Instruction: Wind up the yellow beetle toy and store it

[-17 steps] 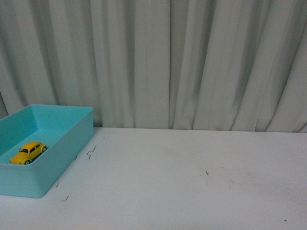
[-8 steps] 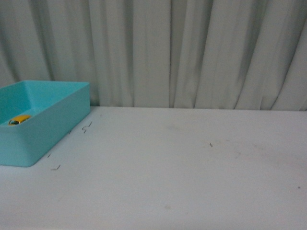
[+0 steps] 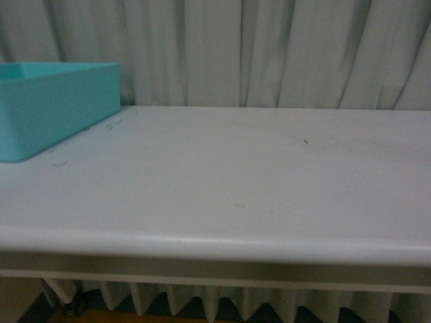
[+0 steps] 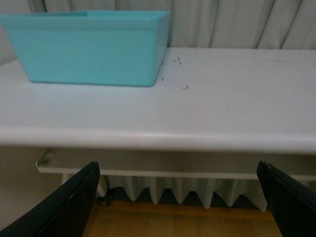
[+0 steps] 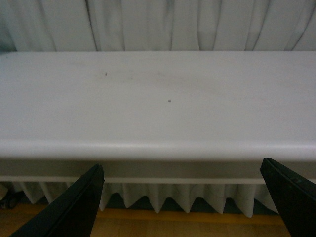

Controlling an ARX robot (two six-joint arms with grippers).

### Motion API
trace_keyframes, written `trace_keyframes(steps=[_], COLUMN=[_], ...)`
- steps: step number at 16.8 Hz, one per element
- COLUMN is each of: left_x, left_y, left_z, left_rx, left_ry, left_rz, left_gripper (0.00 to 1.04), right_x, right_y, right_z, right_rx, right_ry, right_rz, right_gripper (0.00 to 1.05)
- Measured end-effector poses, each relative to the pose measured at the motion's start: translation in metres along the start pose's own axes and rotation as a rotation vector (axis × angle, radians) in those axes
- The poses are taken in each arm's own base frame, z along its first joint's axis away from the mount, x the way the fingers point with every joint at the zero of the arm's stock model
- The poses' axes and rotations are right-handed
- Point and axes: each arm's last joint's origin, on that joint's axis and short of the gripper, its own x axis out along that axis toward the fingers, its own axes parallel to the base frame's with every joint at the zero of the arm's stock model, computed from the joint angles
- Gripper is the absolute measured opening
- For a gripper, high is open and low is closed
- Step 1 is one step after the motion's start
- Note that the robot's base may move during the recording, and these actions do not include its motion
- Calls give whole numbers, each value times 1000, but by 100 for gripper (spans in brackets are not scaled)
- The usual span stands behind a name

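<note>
Your front view has dropped since a second ago: the counter (image 3: 222, 175) edge now crosses the lower part of the frame and the teal bin (image 3: 54, 108) shows only its outer wall, so the yellow beetle toy, seen inside it earlier, is hidden. Your left pincer (image 4: 180, 197) and right pincer (image 5: 182, 197) both hang spread wide below the counter's rounded lip, holding nothing. The counter is smooth and white, the bin glossy plastic, pleated curtain (image 3: 269, 47) behind.
</note>
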Motion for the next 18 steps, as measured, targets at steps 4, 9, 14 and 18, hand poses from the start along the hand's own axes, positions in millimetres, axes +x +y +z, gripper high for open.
trace_keyframes(steps=[4,9,14,18], left_x=[0,0,0,0], left_y=[0,0,0,0], left_z=[0,0,0,0], left_rx=[0,0,0,0], left_ry=[2,1,3,3], left_rz=[-2,-1,0,-1], left_gripper=[98,98,98,98], right_x=[0,0,0,0], right_y=[0,0,0,0], right_z=[0,0,0,0], right_rx=[0,1,0,0], right_ry=[-1,-1,1,1], right_rz=[-1,-1,-1,-1], right_gripper=[98,98,98,98])
